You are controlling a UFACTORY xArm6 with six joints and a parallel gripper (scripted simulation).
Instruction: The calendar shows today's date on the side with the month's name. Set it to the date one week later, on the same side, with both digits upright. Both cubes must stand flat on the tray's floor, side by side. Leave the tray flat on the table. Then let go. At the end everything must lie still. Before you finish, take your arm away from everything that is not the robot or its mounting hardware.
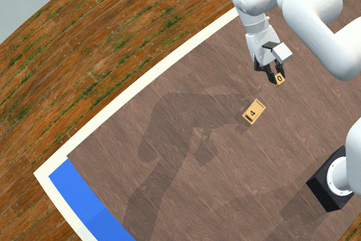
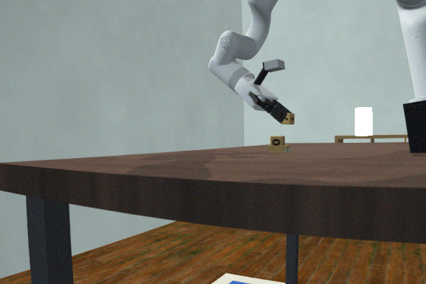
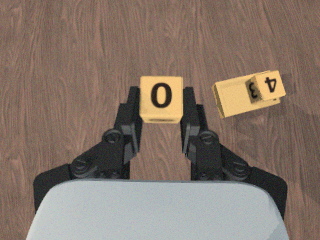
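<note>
From the top view, the white arm (image 1: 308, 8) (image 2: 257, 22) reaches over the brown table (image 1: 186, 150) (image 2: 206, 171), and its hand (image 1: 276, 78) (image 2: 285, 118) (image 3: 161, 101) pinches a small wooden cube (image 1: 279, 78) (image 2: 288, 118) (image 3: 161, 99) whose visible face reads 0; near it, apart from the hand, sits the calendar tray (image 1: 261, 106) (image 2: 275, 149) (image 3: 232, 98), with a second cube (image 1: 251, 113) (image 2: 277, 142) (image 3: 269, 86) in it, a 4 on top

From the exterior view, I see the hand slanting down, the pinched cube up in the air, higher than the tray and a little to its right; the tray rests on the table, and the cube in it shows a 0 on the side towards me

From the wrist view, the held cube is between the two black fingers, its 0 facing the camera; over to the right, the other cube shows a 4 and a 3 and stands at one end of the tray, with bare tray floor beside it
</note>
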